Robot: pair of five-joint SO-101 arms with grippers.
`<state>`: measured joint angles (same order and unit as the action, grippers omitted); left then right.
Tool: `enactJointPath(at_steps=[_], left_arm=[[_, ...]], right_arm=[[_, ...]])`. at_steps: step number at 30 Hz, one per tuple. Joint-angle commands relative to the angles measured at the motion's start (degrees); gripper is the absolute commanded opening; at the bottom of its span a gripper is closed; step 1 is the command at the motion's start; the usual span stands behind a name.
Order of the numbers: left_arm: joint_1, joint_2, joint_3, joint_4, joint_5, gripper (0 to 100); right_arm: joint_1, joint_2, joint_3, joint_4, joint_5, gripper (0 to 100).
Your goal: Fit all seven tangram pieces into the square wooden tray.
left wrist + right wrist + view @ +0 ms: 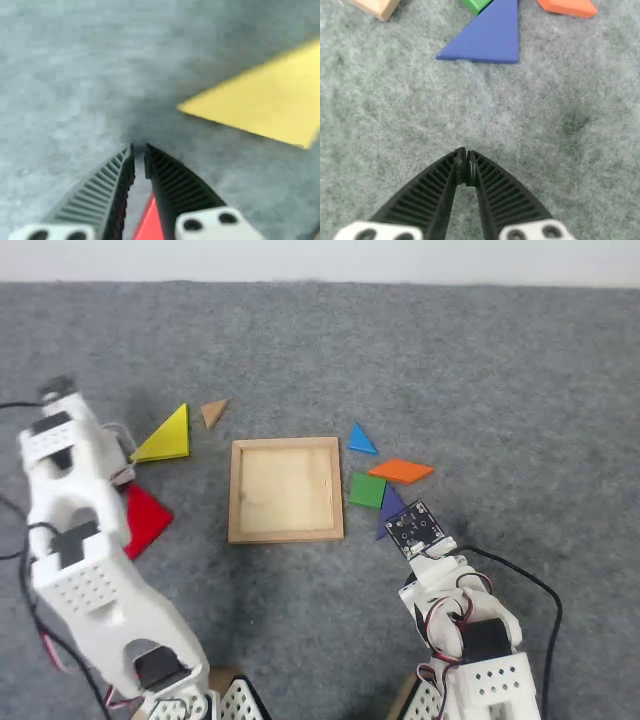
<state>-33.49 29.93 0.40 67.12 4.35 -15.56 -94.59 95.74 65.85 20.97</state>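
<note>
The square wooden tray (285, 490) lies in the middle of the grey carpet with nothing inside it. On one side of it are a yellow triangle (165, 437) (260, 100), a small tan triangle (212, 412) and a red piece (143, 518) (149, 222). On the other side are a small blue triangle (360, 440), an orange parallelogram (400, 470) (567, 6), a green square (367, 490) (476, 5) and a dark blue triangle (390, 508) (487, 40). My left gripper (139, 148) is shut just above the carpet, between the yellow triangle and the red piece. My right gripper (465, 151) is shut over bare carpet, short of the dark blue triangle.
The left arm (75, 530) stands over the left part of the table and covers part of the red piece. The right arm (465, 630) rises from the near right. A corner of the tray (375, 7) is seen from the right wrist. Open carpet stretches behind the tray.
</note>
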Motion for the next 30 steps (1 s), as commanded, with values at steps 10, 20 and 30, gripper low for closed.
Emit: enactJointPath(at_steps=[10, 20, 30], left_arm=[[12.7, -0.4, -3.9, 5.2, -13.9, 4], [17.1, -0.4, -2.5, 10.6, -18.6, 4], [13.6, -7.3, 11.8, 11.3, -21.5, 4]], right_arm=[[0.6, 0.4, 0.2, 0.1, -0.3, 0.6], [0.6, 0.4, 0.2, 0.1, -0.3, 0.6], [0.6, 0.4, 0.2, 0.1, -0.3, 0.6]])
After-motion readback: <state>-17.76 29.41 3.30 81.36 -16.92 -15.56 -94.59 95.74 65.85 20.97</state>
